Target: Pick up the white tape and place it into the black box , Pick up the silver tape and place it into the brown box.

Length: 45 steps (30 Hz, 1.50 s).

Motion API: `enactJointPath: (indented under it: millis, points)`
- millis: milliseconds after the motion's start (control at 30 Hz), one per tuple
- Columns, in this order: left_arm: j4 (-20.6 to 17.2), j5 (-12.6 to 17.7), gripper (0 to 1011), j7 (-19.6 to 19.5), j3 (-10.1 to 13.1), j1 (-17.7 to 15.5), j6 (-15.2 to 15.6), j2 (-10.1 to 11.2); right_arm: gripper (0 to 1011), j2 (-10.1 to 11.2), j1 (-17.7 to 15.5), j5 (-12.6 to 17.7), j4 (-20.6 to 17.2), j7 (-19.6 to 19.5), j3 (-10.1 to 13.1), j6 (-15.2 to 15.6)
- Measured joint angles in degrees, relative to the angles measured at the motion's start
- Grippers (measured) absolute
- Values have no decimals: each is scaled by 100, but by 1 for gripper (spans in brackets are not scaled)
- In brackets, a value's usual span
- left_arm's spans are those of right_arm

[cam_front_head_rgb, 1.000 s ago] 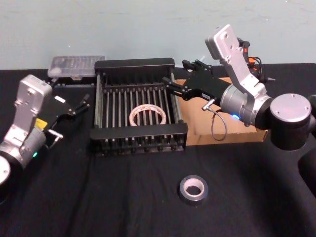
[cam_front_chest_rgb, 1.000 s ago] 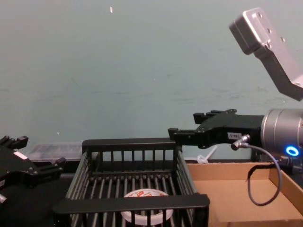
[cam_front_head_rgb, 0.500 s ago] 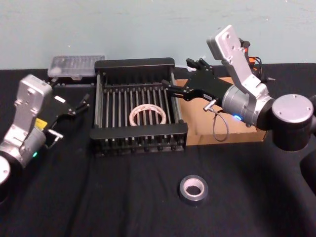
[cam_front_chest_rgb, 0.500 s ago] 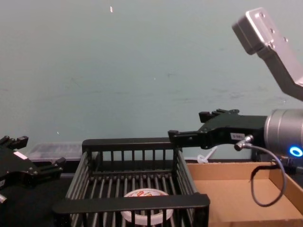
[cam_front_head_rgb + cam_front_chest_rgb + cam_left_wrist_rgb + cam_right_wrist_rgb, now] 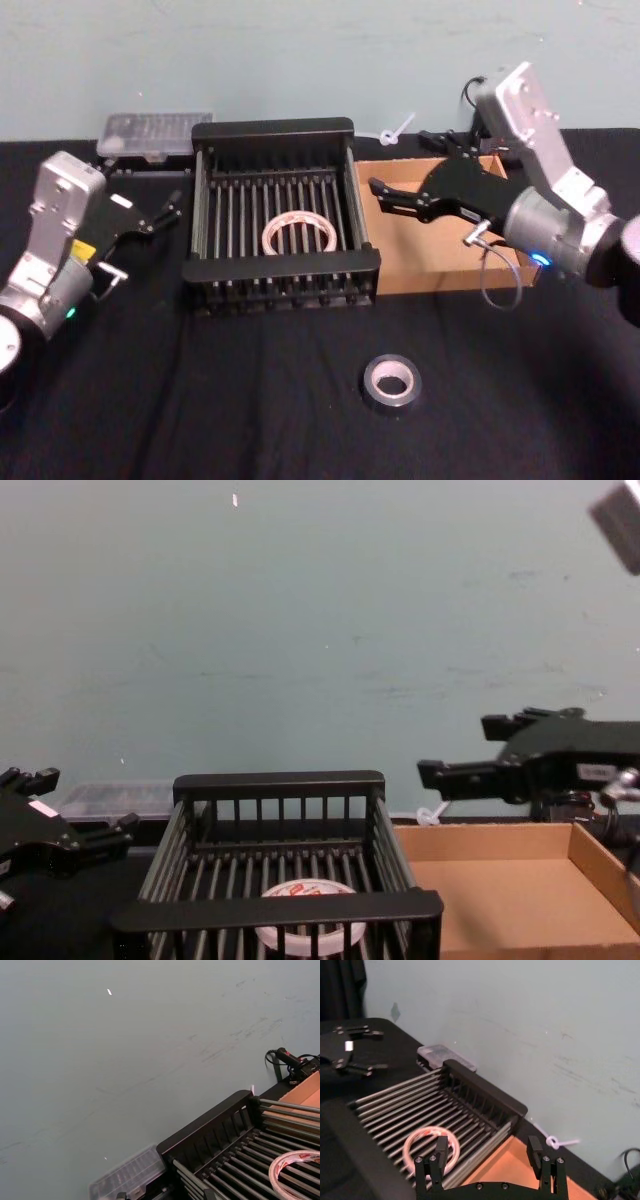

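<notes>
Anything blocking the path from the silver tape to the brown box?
Nothing visible. The silver tape lies alone on the black tablecloth, with bare cloth between it and the brown box. The right claw hangs open above the box; the box's low near wall must be cleared.

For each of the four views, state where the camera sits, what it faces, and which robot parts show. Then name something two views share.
Head: high, looking down at the crate, cardboard box and silver tape; both arms show, left tool and right tool.
Chest: low, facing the wall across the crate; both tools at its edges.
Left wrist: faces the crate's far corner and the wall.
Right wrist: looks over its open tool at the crate.
Shared: the white tape lies in the crate in all four.
</notes>
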Motion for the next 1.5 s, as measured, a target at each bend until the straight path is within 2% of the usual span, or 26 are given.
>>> enactJointPath:
  millis: [233, 400, 667, 1067, 1500]
  points:
    - [0, 0, 1001, 0, 0, 0, 0, 0, 1002, 386, -607, 243, -615, 12, 208, 216]
    - [0, 0, 1002, 0, 0, 0, 0, 0, 1002, 607, -1019, 398, -889, 12, 277, 343]
    - [0, 0, 1002, 0, 0, 0, 0, 0, 1002, 922, -1515, 591, -1096, 92, 250, 468]
    - [0, 0, 1001, 0, 0, 0, 0, 0, 1002, 1252, -1723, 735, -1155, 317, -22, 616]
    - [0, 0, 1001, 0, 0, 0, 0, 0, 1002, 1312, -1668, 828, -1001, 354, -235, 664]
